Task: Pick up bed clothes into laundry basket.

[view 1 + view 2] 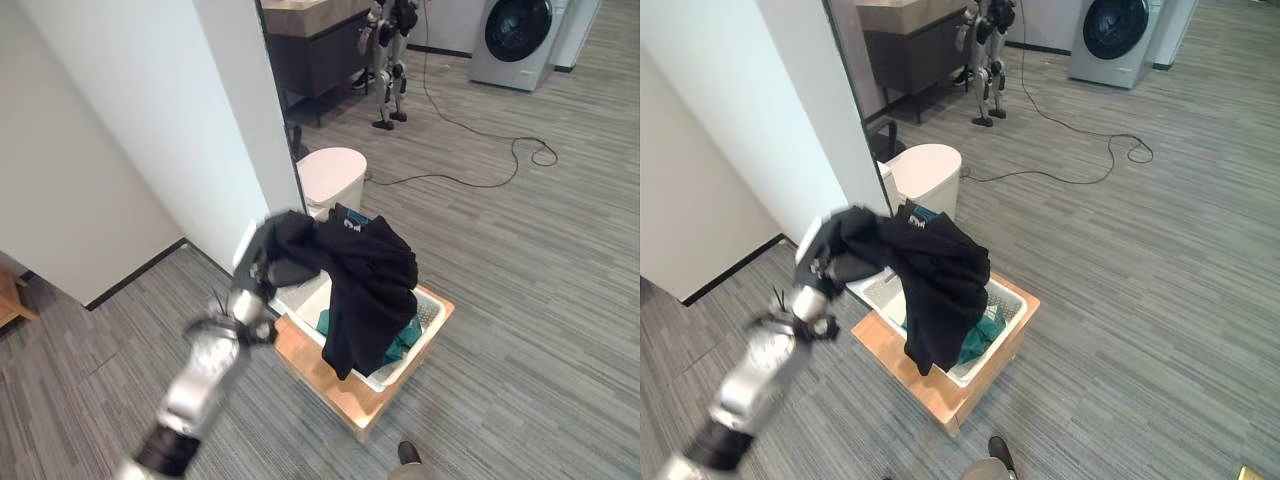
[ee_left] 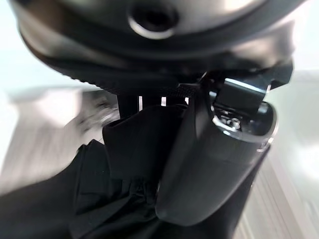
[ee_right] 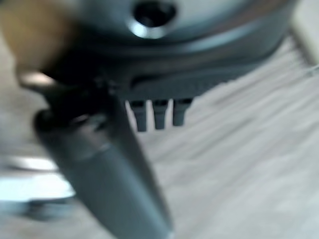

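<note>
Left hand (image 1: 262, 268) is up at the near-left rim of the white laundry basket (image 1: 428, 318), clamped on a black garment (image 1: 365, 280). The left wrist view confirms the grip: thumb (image 2: 209, 164) pressed down on a bunched fold of black cloth (image 2: 124, 169) against the fingers. The head views only show the hand dark against the fabric, so the pinch itself reads from the wrist camera.

The black garment runs from the hand across the basket top and hangs down over its near side, partly covering the front wall. A teal cloth (image 1: 400, 340) sits inside the basket beneath it, with a teal patch with white print on the black garment itself. The basket stands on a low wooden platform (image 1: 340, 385) on the grey plank floor (image 1: 530, 300).

Right hand (image 3: 154, 112) shows in its own wrist view over bare floor, well apart from the clothes: thumb straight, fingers straight, holding nothing.

Behind the basket: a white round bin (image 1: 332, 175) against a white wall corner (image 1: 240, 110). Farther back a dark cabinet (image 1: 315, 55), another humanoid robot (image 1: 388, 50) standing, and a washing machine (image 1: 515, 35) with a cable (image 1: 480, 150) trailing over the floor.
</note>
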Robot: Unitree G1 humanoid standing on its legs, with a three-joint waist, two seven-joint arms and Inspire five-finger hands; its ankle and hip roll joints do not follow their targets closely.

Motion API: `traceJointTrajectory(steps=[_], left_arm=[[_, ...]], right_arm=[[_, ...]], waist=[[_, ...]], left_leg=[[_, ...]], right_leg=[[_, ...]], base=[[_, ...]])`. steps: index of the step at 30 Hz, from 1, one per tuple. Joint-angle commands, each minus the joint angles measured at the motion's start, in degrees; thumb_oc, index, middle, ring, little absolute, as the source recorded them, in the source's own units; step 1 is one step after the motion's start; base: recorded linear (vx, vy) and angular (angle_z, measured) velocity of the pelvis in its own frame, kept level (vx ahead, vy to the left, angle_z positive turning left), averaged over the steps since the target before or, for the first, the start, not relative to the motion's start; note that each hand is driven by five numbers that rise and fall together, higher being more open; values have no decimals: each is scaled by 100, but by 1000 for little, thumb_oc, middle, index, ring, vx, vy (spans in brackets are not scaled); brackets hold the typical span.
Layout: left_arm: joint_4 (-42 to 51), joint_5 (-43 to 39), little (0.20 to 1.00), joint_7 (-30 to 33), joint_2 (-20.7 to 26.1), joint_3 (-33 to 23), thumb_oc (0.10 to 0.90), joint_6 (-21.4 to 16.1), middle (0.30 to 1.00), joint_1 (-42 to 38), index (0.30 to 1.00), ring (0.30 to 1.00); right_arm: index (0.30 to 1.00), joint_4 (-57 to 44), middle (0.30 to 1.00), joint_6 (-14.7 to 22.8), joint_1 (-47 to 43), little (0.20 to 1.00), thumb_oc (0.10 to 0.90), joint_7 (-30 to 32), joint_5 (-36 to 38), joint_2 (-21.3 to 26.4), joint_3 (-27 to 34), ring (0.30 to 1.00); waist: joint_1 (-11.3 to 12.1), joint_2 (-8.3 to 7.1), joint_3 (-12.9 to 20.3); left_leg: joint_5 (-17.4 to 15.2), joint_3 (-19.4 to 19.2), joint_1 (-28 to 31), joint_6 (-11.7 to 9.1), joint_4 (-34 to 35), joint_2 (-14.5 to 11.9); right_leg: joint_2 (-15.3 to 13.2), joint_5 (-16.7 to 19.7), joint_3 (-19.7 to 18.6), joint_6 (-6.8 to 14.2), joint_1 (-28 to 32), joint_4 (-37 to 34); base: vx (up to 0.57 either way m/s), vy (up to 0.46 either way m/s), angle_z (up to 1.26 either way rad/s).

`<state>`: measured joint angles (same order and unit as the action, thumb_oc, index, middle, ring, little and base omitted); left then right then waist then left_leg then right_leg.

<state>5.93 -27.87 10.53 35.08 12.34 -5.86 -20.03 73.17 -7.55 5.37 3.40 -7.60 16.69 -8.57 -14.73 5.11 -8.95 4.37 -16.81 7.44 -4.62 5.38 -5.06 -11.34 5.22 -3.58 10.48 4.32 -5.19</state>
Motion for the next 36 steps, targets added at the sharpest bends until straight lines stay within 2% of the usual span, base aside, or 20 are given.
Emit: traceJointTrajectory(steps=[1,2,5,7,19,20,21,22,28,36], left_arm=[[-20,533,300,635,-25,-560,400,-893,300,-1312,300,300],[-449,1113,300,850,30,-431,400,-696,300,-1518,300,300],[-713,1110,300,915,-121,-314,400,-659,300,-1622,300,300],[-1099,1223,300,934,-274,-85,400,-474,300,-1836,300,300],[-1359,1641,300,923,-333,23,400,-172,300,-1488,300,300],[-1430,1674,300,902,-215,-66,400,-141,300,-1505,300,300],[-1433,1673,300,898,-227,-78,400,-142,300,-1502,300,300],[-1587,1855,300,931,-108,-119,400,-157,300,-1654,300,300],[-1739,2245,300,940,-82,-138,400,-20,300,-1606,300,300],[-2201,2306,300,671,-383,-20,400,136,300,-1070,300,300]], right_arm=[[900,366,900,-78,-108,900,800,124,257,-293,-264,900],[900,363,900,-73,-181,900,800,176,319,-308,-311,900],[900,364,900,-102,-239,900,800,265,371,-306,-337,900],[900,451,900,-138,-316,900,800,367,414,-322,-337,900],[900,580,900,-212,-572,900,800,510,452,-601,-356,900],[900,600,900,-228,-435,900,800,278,448,-271,-245,900],[900,587,900,-233,-428,900,800,257,440,-245,-244,900],[900,491,900,-64,-110,900,800,283,423,-192,-238,900],[900,418,900,-50,142,900,800,195,247,-218,-263,900],[900,395,900,-61,98,900,800,229,181,-163,-201,900]], waist=[[169,-420,358],[202,-455,362],[206,-483,361],[173,-473,350],[106,-195,315],[48,-220,287],[44,-204,289],[-55,-218,254],[-161,-177,230],[-381,83,85]], left_leg=[[-656,98,199,-283,-38,-333],[-640,109,188,-287,-38,-334],[-628,112,180,-292,-38,-339],[-614,133,177,-295,-38,-339],[-576,103,142,-315,-38,-358],[-552,74,122,-334,-38,-374],[-552,74,121,-335,-38,-375],[-524,41,95,-355,-38,-382],[-508,-11,63,-370,-38,-374],[-467,-106,8,-380,-38,-376]], right_leg=[[153,-348,294,-301,59,102],[170,-340,305,-295,53,105],[179,-330,314,-290,45,105],[194,-330,313,-293,40,116],[199,-349,284,-289,18,82],[202,-342,283,-274,-6,82],[202,-342,283,-274,-7,83],[212,-326,263,-269,-55,86],[194,-314,225,-248,-98,87],[203,-302,99,-262,-209,76]], base=[[-26,-45,0],[-20,-44,1],[-9,-18,0],[-15,-15,0],[-2,0,-1],[-33,-10,-3],[-65,-22,-11],[-51,-22,-18],[-14,-14,-6],[5,-3,-4]])
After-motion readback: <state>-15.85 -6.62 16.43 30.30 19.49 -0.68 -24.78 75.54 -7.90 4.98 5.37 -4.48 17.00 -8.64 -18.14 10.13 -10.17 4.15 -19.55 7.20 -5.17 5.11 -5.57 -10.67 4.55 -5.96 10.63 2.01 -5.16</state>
